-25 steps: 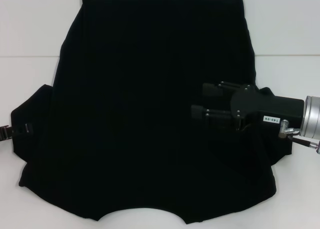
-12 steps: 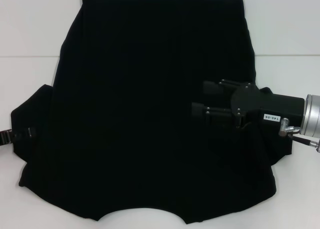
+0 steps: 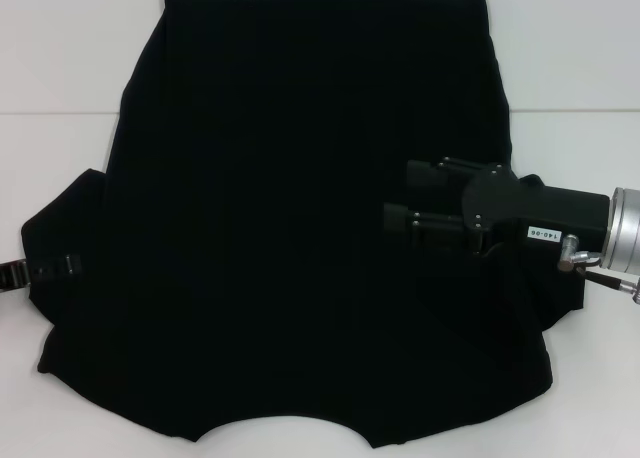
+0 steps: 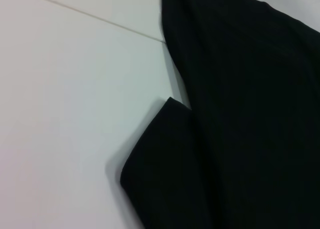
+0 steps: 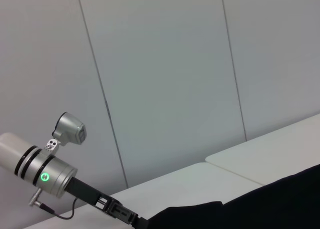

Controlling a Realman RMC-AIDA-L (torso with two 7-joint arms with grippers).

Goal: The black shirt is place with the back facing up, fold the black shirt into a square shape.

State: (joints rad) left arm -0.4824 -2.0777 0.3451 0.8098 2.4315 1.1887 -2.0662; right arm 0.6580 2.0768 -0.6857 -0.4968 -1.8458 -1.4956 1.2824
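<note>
1. The left gripper [image 3: 50, 265] sits at the far left edge of the head view, low over the white table [image 3: 60, 158], with its tip right at the outer edge of the shirt's left sleeve. Only a small dark part of it shows against the cloth, so I cannot tell whether its fingers are apart or together, or whether they hold the fabric.
2. The left arm [image 5: 47, 171] shows in the right wrist view as a silver cylinder with a green light, its dark forward end reaching down to the sleeve edge.
3. The black shirt [image 3: 300, 228] lies spread flat on the table, covering most of the middle. Its straight hem is at the far side and the curved neck opening is at the near edge. No print shows on the upper face.
4. The left sleeve [image 4: 165, 159] sticks out to the left as a short flap lying on the table, just beside the body of the shirt.
5. A thin seam line [image 4: 90, 16] crosses the table and runs under the shirt's far left side.
6. The right gripper [image 3: 395, 198] reaches in from the right above the shirt's right half, pointing left. Its two black fingers [image 3: 425, 176] stand a moderate gap apart with nothing between them.
7. The right sleeve lies mostly under the right arm [image 3: 625, 240], bunched near the right edge.
</note>
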